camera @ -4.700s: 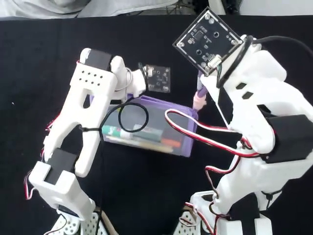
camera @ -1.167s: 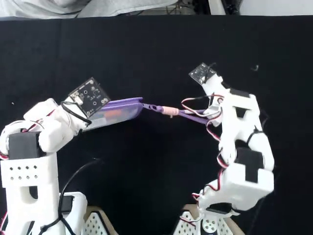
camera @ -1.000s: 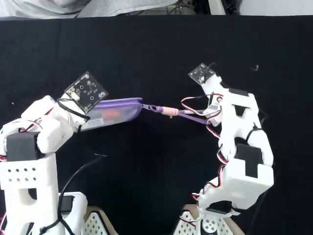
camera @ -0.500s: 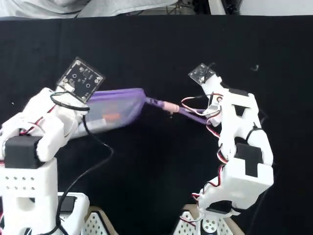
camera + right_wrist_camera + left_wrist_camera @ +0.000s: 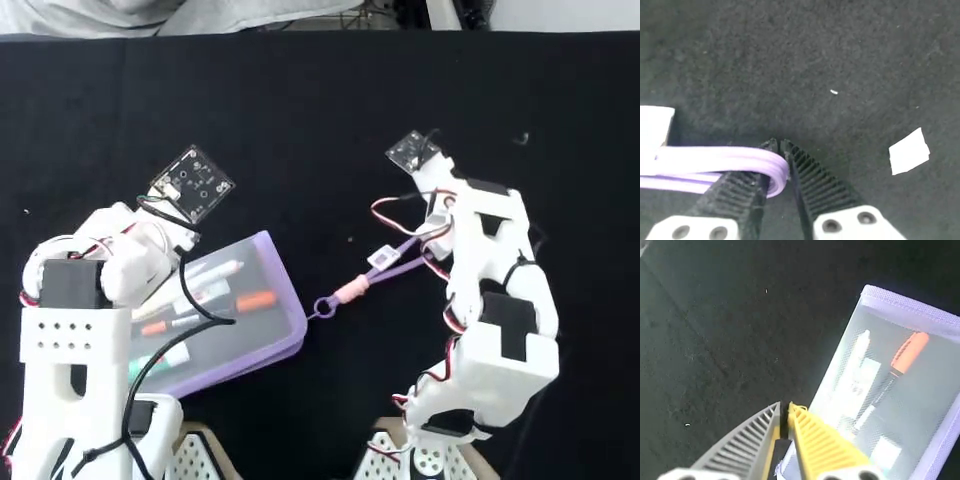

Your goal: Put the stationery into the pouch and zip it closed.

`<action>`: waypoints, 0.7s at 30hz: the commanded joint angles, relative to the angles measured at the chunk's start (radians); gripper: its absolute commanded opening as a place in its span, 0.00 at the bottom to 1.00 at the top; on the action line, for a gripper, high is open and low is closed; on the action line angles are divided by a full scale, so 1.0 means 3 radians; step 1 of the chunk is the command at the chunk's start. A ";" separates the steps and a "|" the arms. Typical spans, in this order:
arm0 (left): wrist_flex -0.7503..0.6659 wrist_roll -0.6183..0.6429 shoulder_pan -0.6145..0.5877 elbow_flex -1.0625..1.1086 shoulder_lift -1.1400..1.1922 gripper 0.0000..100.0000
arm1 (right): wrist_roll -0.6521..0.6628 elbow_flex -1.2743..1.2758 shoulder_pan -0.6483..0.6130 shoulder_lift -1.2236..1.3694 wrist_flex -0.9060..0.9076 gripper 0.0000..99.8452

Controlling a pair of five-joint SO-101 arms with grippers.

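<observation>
Beneath the left arm (image 5: 70, 340), pouch (image 5: 240, 300) partly hidden; left pincer (image 5: 785, 412) shut above its edge, right pincer (image 5: 777, 145) on its strap (image 5: 715, 160).

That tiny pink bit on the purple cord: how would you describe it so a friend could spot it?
On the black table, a see-through pouch with purple edging lies by the left arm, and a purple strap runs from its corner to the right claw. The pink sleeve sits on that strap beside the purple ring, the only pink piece, before the white tag.
</observation>
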 commanded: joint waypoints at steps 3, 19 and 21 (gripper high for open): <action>-0.0026 -0.0041 0.0130 0.0028 0.0000 0.03 | 0.0010 -0.0146 -0.0210 -0.0381 0.0307 0.01; -0.0046 -0.0041 -0.1670 0.1087 -0.0036 0.03 | -0.0215 -0.0136 -0.1115 -0.1276 0.1084 0.01; -0.0046 -0.0041 -0.1900 0.1240 -0.0036 0.03 | -0.0317 -0.0151 -0.1156 -0.1276 0.1130 0.02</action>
